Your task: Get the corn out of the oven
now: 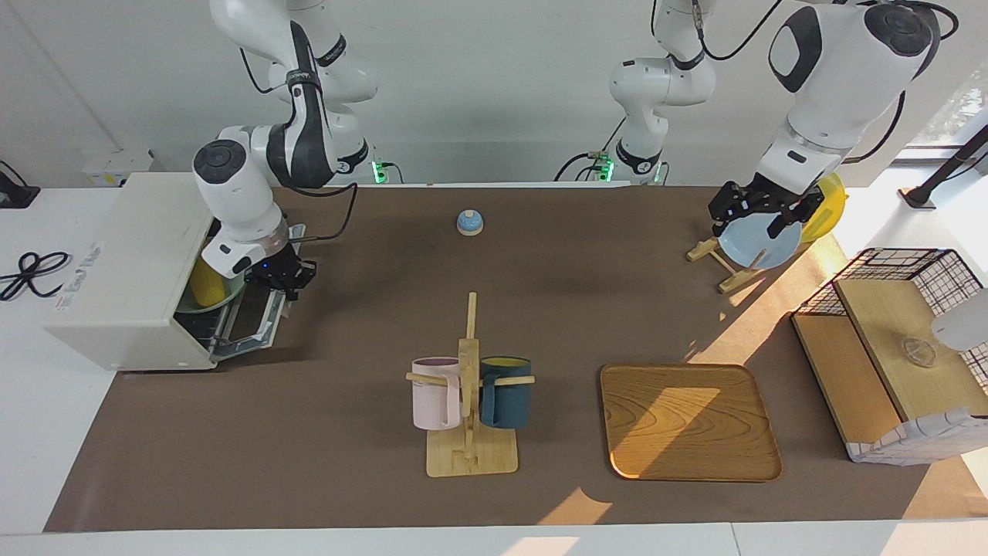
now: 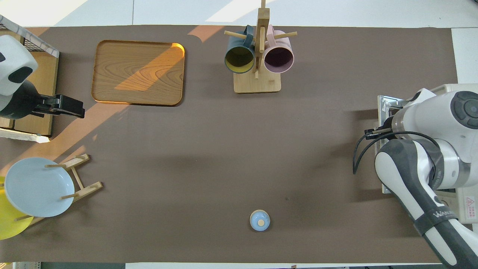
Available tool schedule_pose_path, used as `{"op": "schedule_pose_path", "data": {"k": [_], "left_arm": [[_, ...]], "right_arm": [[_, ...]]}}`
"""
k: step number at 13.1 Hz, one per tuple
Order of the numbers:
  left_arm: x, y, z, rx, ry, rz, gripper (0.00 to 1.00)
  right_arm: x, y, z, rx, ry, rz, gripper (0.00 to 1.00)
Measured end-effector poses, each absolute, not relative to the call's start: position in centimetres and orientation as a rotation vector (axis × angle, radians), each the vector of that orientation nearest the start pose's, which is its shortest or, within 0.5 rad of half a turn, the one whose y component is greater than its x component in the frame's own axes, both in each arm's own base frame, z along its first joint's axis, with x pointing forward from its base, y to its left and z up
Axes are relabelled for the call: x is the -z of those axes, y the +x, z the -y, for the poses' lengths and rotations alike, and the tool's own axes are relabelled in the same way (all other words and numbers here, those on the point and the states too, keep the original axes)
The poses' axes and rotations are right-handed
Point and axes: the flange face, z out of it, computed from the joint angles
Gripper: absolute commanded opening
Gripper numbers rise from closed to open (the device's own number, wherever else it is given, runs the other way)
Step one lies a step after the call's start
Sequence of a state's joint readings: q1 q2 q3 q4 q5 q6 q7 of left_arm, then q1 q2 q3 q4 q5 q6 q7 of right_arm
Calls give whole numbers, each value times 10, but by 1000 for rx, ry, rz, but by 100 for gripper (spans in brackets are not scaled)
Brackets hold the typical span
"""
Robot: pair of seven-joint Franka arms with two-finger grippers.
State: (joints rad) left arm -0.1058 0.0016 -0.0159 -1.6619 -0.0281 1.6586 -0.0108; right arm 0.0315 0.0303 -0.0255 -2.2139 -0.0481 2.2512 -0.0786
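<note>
The white oven (image 1: 127, 270) stands at the right arm's end of the table, its dark glass door (image 1: 248, 318) dropped open. Inside lies the yellow corn (image 1: 206, 284) on a pale green dish (image 1: 202, 306). My right gripper (image 1: 289, 284) hangs shut just over the open door's outer edge, beside the oven mouth and apart from the corn. Whether it grips the handle is hidden. In the overhead view the right arm covers the oven (image 2: 448, 89) and the corn is hidden. My left gripper (image 1: 750, 226) waits open near the wire basket box.
A wooden mug rack (image 1: 468, 432) with a pink and a dark blue mug stands mid-table. A wooden tray (image 1: 687, 421) lies beside it. A small blue bell (image 1: 470, 222) sits near the robots. A plate rack with a yellow plate (image 1: 830, 205) and a wire basket box (image 1: 899, 347) fill the left arm's end.
</note>
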Motion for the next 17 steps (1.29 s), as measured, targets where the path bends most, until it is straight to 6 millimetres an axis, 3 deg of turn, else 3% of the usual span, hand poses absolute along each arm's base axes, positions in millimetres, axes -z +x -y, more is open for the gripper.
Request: {"op": "schedule_pose_path", "data": {"k": [8,13,17], "left_arm": [[-588,556,71,-11,-3165,-172,100],[-588,556,71,-11,-3165,-172,100],[-588,556,71,-11,-3165,-172,100]], "right_arm": [[-303,529,-12,51,-3164,161,0],[-301,529,-14,49,-3164,86,0],[-319,535,-54,25,-3165,85,0]]}}
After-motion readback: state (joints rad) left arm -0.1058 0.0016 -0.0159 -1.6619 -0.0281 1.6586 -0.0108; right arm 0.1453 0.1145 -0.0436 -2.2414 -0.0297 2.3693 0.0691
